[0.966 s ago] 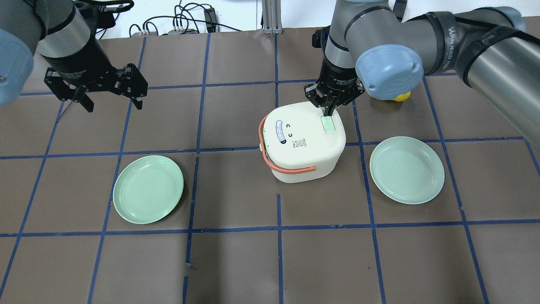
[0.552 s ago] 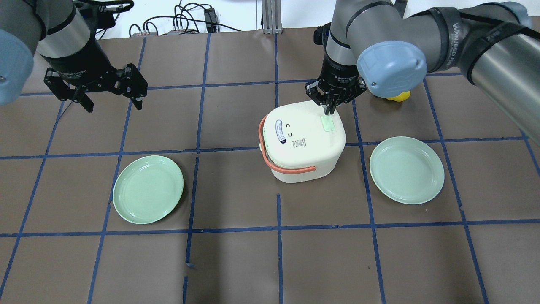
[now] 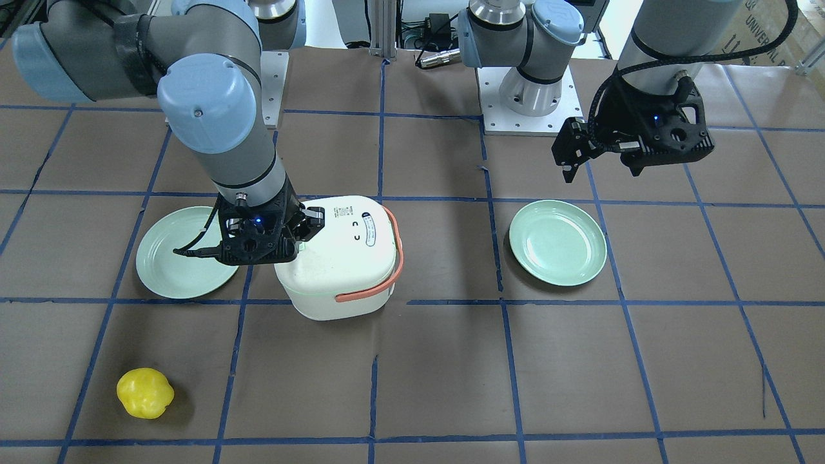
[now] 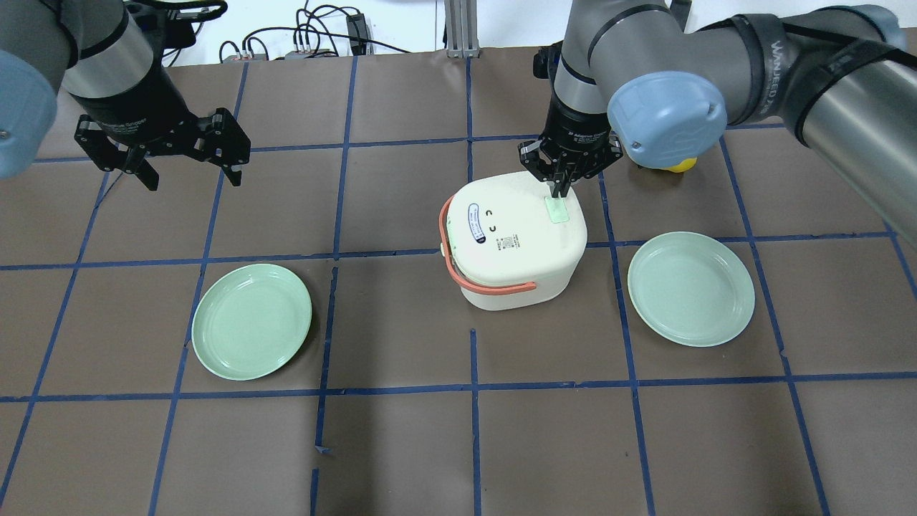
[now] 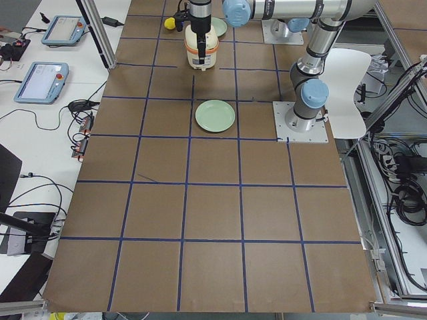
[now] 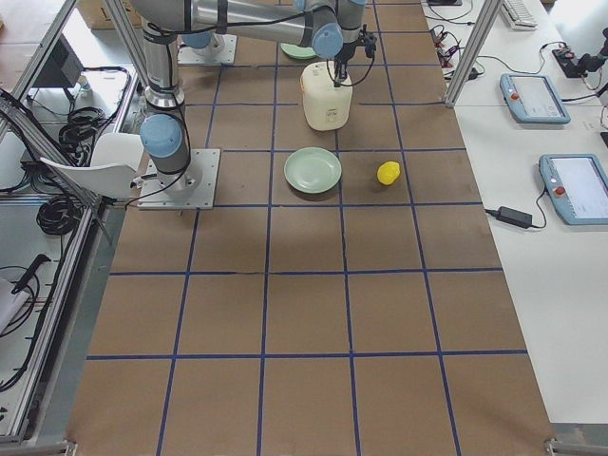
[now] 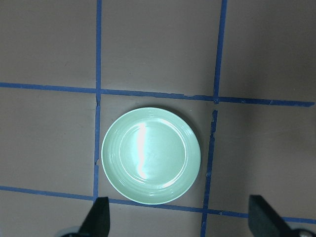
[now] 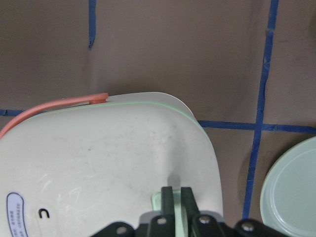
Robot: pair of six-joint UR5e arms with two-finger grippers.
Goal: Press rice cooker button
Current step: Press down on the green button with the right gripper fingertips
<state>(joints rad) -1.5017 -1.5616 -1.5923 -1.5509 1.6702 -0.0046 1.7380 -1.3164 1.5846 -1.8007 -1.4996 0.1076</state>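
The white rice cooker (image 4: 512, 240) with an orange handle stands mid-table. Its pale green button (image 4: 557, 210) sits on the lid's right end. My right gripper (image 4: 559, 192) is nearly shut and points straight down, with its tips at the button's far edge. In the right wrist view the slightly parted fingertips (image 8: 177, 190) sit on the button (image 8: 157, 200); whether it is pressed in I cannot tell. My left gripper (image 4: 190, 172) is open and empty, hovering at the far left, well away from the cooker. The cooker (image 3: 341, 258) also shows in the front view.
A green plate (image 4: 252, 321) lies left of the cooker and another (image 4: 691, 288) lies to its right. The left wrist view looks down on the left plate (image 7: 150, 155). A yellow toy (image 3: 145, 393) lies beyond my right arm, mostly hidden from overhead.
My right gripper's tips shifted only slightly at the button's far edge, a little up and back down. The cooker and my left arm have not moved.
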